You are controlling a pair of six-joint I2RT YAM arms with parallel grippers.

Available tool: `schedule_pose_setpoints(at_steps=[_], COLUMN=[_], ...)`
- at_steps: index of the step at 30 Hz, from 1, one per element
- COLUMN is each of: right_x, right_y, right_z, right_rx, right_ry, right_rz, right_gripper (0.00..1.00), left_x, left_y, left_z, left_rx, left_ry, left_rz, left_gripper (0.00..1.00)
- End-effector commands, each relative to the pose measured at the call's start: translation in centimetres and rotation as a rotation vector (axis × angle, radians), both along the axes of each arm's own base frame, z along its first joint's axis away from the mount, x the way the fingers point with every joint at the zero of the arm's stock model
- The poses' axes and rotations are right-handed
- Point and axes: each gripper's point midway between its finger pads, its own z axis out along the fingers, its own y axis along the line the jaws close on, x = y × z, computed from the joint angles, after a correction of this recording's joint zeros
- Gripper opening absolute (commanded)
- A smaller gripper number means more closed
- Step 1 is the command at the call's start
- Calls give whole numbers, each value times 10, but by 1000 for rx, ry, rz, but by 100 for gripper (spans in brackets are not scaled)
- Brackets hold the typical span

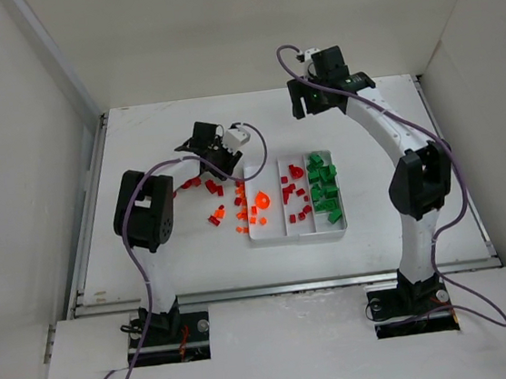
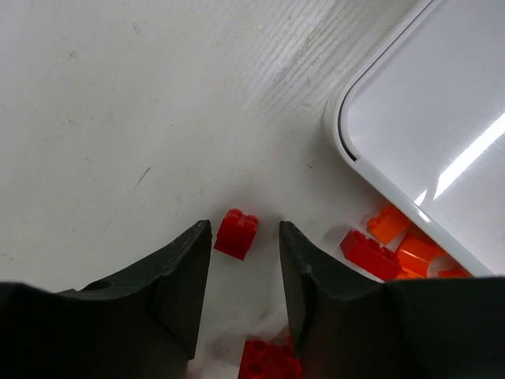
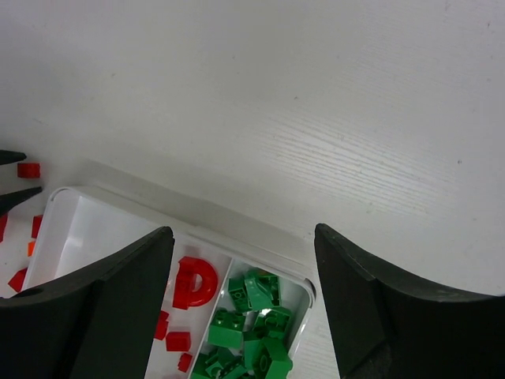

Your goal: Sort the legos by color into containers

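A small red lego (image 2: 237, 233) lies on the table just ahead of my left gripper (image 2: 245, 227), level with its tips; the jaws stand apart and do not touch it. That gripper (image 1: 228, 167) is by the far left corner of the white tray (image 1: 299, 234). Its containers hold orange (image 1: 261, 199), red (image 1: 295, 194) and green legos (image 1: 324, 190). More red (image 1: 212, 187) and orange legos (image 1: 242, 211) lie loose left of the tray. My right gripper (image 3: 243, 230) hangs open and empty above bare table beyond the tray's far rim (image 3: 230, 246).
Beside the tray corner (image 2: 347, 134) sit another red brick (image 2: 369, 254) and orange bricks (image 2: 410, 253). A red brick (image 2: 268, 363) lies under the left gripper between its fingers. White walls enclose the table on the left, far and right sides.
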Motion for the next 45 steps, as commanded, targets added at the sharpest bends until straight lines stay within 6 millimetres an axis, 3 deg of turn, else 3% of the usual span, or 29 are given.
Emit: schedule_pose_setpoints(at_steps=[1, 2, 10, 14, 18, 20, 22, 26, 30, 33, 34, 37, 41, 42, 43, 45], right_x=[9, 9, 9, 9, 7, 4, 2, -12, -28, -30, -31, -32, -36, -39, -36, -39], right_y=[0, 0, -1, -1, -1, -1, 0, -1, -11, -19, -21, -25, -29, -29, -33, -35], right_z=[4, 4, 4, 4, 14, 16, 16, 10, 6, 6, 1, -1, -4, -11, -4, -13], right_rx=[-13, -13, -20, -20, -14, -6, 3, 35, 27, 11, 1, -16, -27, -33, -25, -37], right_ry=[-28, -28, -30, -30, -48, -55, -63, -46, -51, -62, -52, -47, -36, -21, -42, -28], right_rz=[-1, -1, 5, 5, 5, 12, 19, 2, -26, -66, -73, -91, -98, -97, -107, -101], right_gripper=[77, 77, 77, 77, 77, 77, 77, 77, 77, 77, 77, 77, 77, 77, 77, 77], left_x=[-2, -4, -8, -10, 6, 17, 22, 21, 1, -18, -25, -42, -59, -64, -62, -68], left_y=[1, 2, 1, 1, -3, -11, -17, -24, -57, -89, -109, -140, -164, -166, -168, -178], left_z=[-5, -7, -11, -12, 18, 54, 74, 87, 103, 121, 125, 120, 107, 96, 92, 89], left_rx=[2, 5, 4, 3, -8, -47, -71, -99, -85, -103, -102, -112, -98, -92, -92, -97], left_ry=[36, 45, 59, 72, 11, -62, -105, -115, -151, -210, -249, -279, -292, -269, -268, -272], left_rz=[-30, -31, -56, -48, -43, -71, -101, -135, -263, -410, -488, -578, -666, -676, -676, -699], left_gripper=[36, 28, 0, 0, 0, 0, 0, 0, 0, 0, 0, 0, 0, 0, 1, 6])
